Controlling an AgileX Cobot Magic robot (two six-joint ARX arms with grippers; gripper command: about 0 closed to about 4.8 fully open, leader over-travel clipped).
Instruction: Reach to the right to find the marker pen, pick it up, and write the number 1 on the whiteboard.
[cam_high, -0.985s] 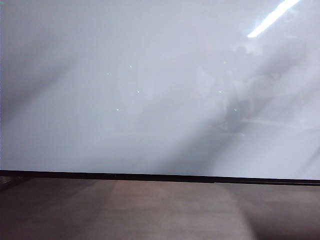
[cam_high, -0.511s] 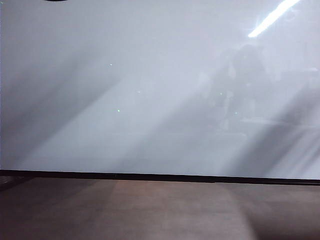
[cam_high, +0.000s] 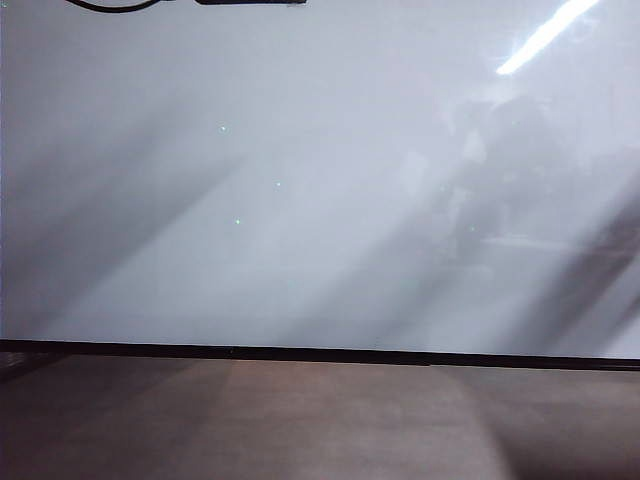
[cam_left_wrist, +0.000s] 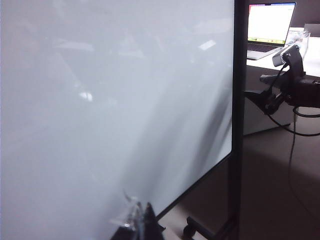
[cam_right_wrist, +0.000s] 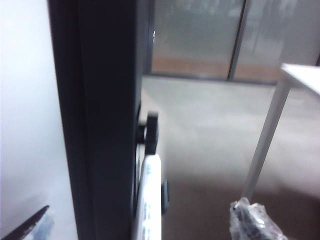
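- In the exterior view, only the very large glossy white whiteboard (cam_high: 300, 200) with its thin black bottom edge, above a dull brown surface (cam_high: 300, 420). No jaws and no pen to be seen here, just a dark cable (cam_high: 115, 5) and the edge of the left gripper's camera mount at the upper border.
- In the left wrist view, the same board (cam_left_wrist: 100, 100) seen slantwise, with a black upright stand post (cam_left_wrist: 239, 125) at its side edge and an open laptop (cam_left_wrist: 270, 25) beyond.
- Left gripper (cam_left_wrist: 139, 222) low before the board face, near the bottom corner. Only the tips in view, the jaws closed. Nothing visibly held.
- In the right wrist view, right gripper (cam_right_wrist: 142, 215) just past the board's black side frame (cam_right_wrist: 100, 100), jaws spread wide and empty.
- Slim white-barrelled marker pen (cam_right_wrist: 150, 195) with black lettering, upright and just beside that frame, between the two jaws. No contact with either jaw visible.
- Step in hand, by judgement: the reach for the pen. Grasp not yet made, board bare of writing.
- Next move, by judgement: centre the barrel between the jaws, close squarely on it, draw it clear of the frame, then carry the tip round to the board face for one straight stroke.
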